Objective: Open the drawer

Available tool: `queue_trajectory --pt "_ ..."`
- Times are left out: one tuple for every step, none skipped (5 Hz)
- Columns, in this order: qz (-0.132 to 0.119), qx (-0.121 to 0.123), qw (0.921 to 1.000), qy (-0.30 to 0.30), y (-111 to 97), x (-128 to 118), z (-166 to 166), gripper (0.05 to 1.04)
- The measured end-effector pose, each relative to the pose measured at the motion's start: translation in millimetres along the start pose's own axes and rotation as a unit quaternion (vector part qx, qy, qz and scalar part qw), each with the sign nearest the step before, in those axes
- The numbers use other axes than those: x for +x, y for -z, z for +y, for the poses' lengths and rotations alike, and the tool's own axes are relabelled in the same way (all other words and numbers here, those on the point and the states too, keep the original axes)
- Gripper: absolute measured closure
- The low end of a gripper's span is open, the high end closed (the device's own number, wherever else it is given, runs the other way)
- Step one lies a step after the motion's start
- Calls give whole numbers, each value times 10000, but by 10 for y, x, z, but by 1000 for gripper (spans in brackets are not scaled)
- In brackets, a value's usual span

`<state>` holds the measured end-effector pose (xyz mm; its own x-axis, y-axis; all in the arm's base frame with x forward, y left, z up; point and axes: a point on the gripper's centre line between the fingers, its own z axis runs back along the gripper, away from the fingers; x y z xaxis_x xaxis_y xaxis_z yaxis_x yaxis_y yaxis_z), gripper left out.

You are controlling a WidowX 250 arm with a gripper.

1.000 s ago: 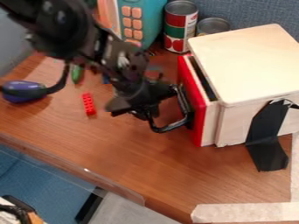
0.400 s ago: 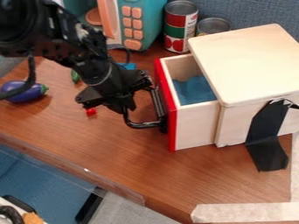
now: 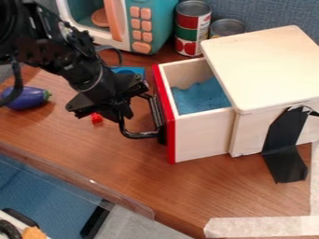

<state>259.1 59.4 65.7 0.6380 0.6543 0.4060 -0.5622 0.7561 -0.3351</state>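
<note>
Left of the wooden box [image 3: 268,65], the black gripper [image 3: 122,110] is right up at the black handle [image 3: 141,135], can't tell if it's open or closed tbh, and the red-fronted drawer [image 3: 202,135] sticks way out with blue stuff [image 3: 202,97] inside, purple eggplant [image 3: 28,98] further left.
</note>
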Motion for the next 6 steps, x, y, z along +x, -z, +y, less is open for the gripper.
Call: queue_trajectory --pt "-42 34 9999 -111 -52 -52 48 956" --pt "-47 13 9999 -133 -85 -75 51 956" --pt "-40 -1 9999 -153 -125 -65 71 914" --pt "-32 12 10000 -18 -193 -59 85 682" --pt "93 -14 9999 111 -246 -51 55 366" --pt "192 -105 9992 341 -360 25 4 106"
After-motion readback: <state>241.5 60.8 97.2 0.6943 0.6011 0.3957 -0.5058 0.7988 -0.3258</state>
